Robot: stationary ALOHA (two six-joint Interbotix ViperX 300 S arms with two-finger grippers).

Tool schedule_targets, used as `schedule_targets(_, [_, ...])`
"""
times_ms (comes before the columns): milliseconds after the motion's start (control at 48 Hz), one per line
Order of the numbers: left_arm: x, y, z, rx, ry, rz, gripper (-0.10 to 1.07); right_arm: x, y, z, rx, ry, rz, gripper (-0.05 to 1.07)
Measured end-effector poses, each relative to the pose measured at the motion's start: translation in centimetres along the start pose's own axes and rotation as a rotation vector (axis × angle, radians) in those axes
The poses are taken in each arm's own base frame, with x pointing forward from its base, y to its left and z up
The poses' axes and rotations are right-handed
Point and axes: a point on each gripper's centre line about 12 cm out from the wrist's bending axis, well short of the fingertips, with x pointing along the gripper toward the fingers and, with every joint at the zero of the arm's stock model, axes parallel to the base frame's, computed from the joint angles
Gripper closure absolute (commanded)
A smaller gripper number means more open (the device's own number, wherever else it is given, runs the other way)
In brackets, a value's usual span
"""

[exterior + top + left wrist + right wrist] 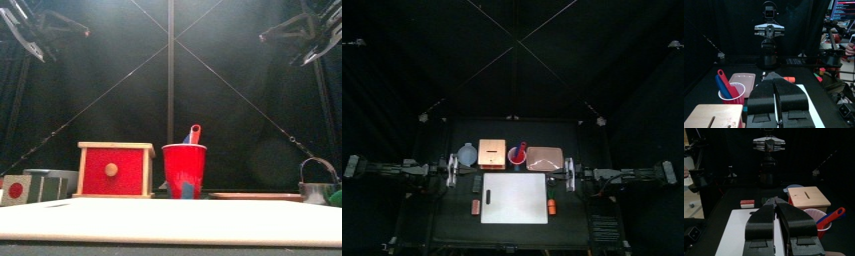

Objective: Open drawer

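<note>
My left tool (pixel 449 168) hangs at the left edge of the small black worktop (pixel 456 225) and my right tool (pixel 576 172) at its right edge. Both are up off the surface and well apart from everything on it. Each has its jaw tips pressed together and holds nothing. The middle of the worktop between them is open to reach. The only thing there is the flat white rectangular sheet (pixel 516 197), which lies at the front. The black curtains close the pen in on all sides but the front.

The drawer (pixel 492 153) is a small orange-tan wooden box in the back row, left of centre as seen from above. It stands between a blue-grey rounded object (pixel 466 154) and a red plastic cup (pixel 517 152), close beside each. From the front it shows a red panel inside a tan frame with one round tan knob (pixel 111 169) in the middle. The panel sits flush with the frame, so the drawer is not pulled out. Its top has a narrow dark slot.

There is one drawer box, one red cup with a red-and-blue handled thing (pixel 193 134) standing in it, and one white sheet. There is also one pinkish-brown square with rounded corners (pixel 544 158), to the right of the cup. Two small blocks lie at the sheet's sides, a red-and-white one left (pixel 476 206) and an orange one right (pixel 552 206).
</note>
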Motion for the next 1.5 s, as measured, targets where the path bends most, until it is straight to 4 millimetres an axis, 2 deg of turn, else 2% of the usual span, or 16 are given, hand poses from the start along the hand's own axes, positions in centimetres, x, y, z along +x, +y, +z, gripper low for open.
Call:
schedule_targets(146, [-0.1, 0.7, -1.1, -0.06, 0.024, 0.044, 0.98, 0.8, -0.1, -1.1, -0.02, 0.052, -0.004, 1.0])
schedule_targets(271, [-0.1, 1.1, -1.0, -0.136, -0.007, 0.072, 0.98, 2.6, -0.5, -1.9, -0.06, 0.096, -0.012, 1.0])
schedule_targets(396, [-0.2, 1.7, -1.4, -0.31, -0.064, 0.127, 0.98, 5.7, -1.5, -2.0, -0.102, 0.117, -0.029, 1.0])
schedule_targets(562, [-0.2, 2.1, -3.1, -0.517, -0.083, 0.186, 0.98, 10.0, -3.2, -2.8, -0.147, 0.144, -0.054, 1.0])
schedule_targets(771, [1.1, 1.6, -5.8, -0.598, 0.027, 0.201, 0.98, 15.9, -5.8, -4.5, -0.144, 0.157, -0.094, 1.0])
schedule_targets(938, [2.0, 1.6, -8.3, -0.714, 0.105, 0.258, 0.98, 20.9, -8.4, -7.3, -0.145, 0.206, -0.124, 1.0])
schedule_targets(1104, [3.0, 1.9, -9.6, -0.731, 0.132, 0.306, 0.98, 25.9, -11.0, -9.2, -0.174, 0.206, -0.14, 1.0])
schedule_targets(1167, [3.3, 2.1, -10.4, -0.745, 0.157, 0.34, 0.98, 27.1, -12.1, -9.9, -0.188, 0.209, -0.144, 1.0])
schedule_targets(1354, [3.9, 2.5, -13.5, -0.804, 0.254, 0.466, 0.98, 28.9, -14.0, -12.0, -0.2, 0.227, -0.16, 1.0])
schedule_targets(1500, [5.6, 2.1, -15.2, -0.816, 0.326, 0.508, 0.98, 29.4, -14.7, -13.4, -0.198, 0.256, -0.167, 1.0])
